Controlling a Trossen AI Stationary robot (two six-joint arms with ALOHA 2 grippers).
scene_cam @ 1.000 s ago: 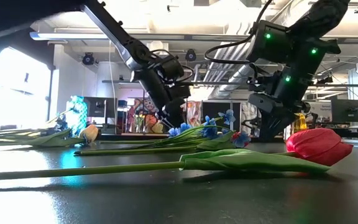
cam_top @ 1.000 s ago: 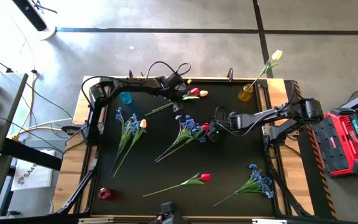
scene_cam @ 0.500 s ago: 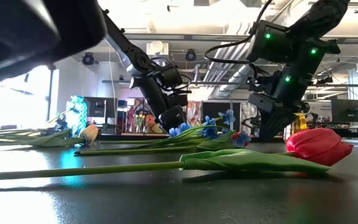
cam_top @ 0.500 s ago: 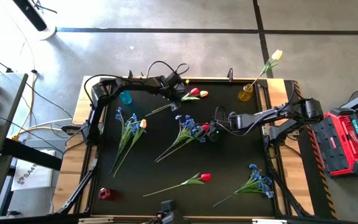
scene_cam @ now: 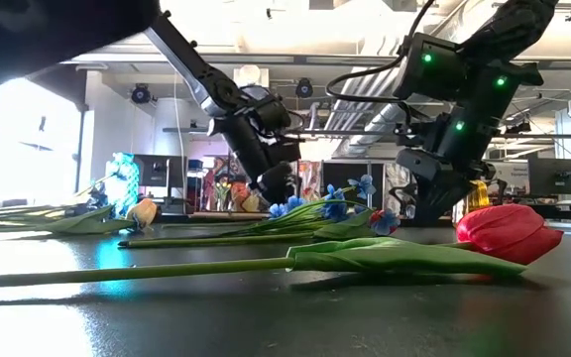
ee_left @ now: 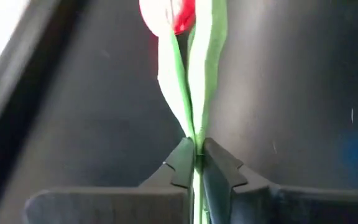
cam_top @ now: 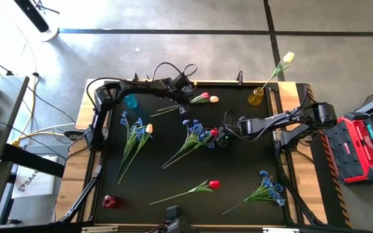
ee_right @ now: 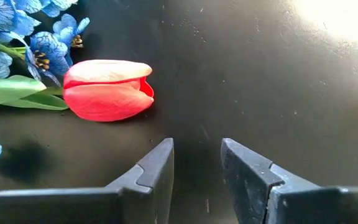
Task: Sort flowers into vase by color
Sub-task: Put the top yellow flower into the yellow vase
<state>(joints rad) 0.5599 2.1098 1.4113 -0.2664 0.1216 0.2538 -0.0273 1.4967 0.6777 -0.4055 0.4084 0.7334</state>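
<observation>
My left gripper [cam_top: 184,105] [ee_left: 196,152] is shut on a red tulip [cam_top: 203,97] near the table's far edge; a cream tulip head [cam_top: 214,99] lies beside it. My right gripper [cam_top: 220,138] [ee_right: 196,155] is open at mid-table, just off another red tulip's head [ee_right: 107,90], which lies on the table against a blue spray [cam_top: 196,133]. A cream tulip [cam_top: 288,58] stands in the yellow vase [cam_top: 256,97]. The blue vase [cam_top: 130,101] and the red vase [cam_top: 109,202] stand on the left side. My left gripper pinches the red tulip's green stem [ee_left: 197,144] between its two fingers, just below the leaves [ee_left: 191,81]. The fingers lie across the stem, and the red head [ee_left: 166,15] points away beyond them. Whether the tulip is clear of the table does not show.
More flowers lie flat on the black table: a blue spray with a cream-orange tulip [cam_top: 135,129] on the left, a red tulip [cam_top: 214,184] near the front, a blue spray [cam_top: 271,189] front right. Cables loop at the far edge [cam_top: 173,70].
My left gripper, still shut on the stem, has moved a little up and toward the table's right, taking the red tulip along; the stem's free end has swung slightly toward the far edge.
</observation>
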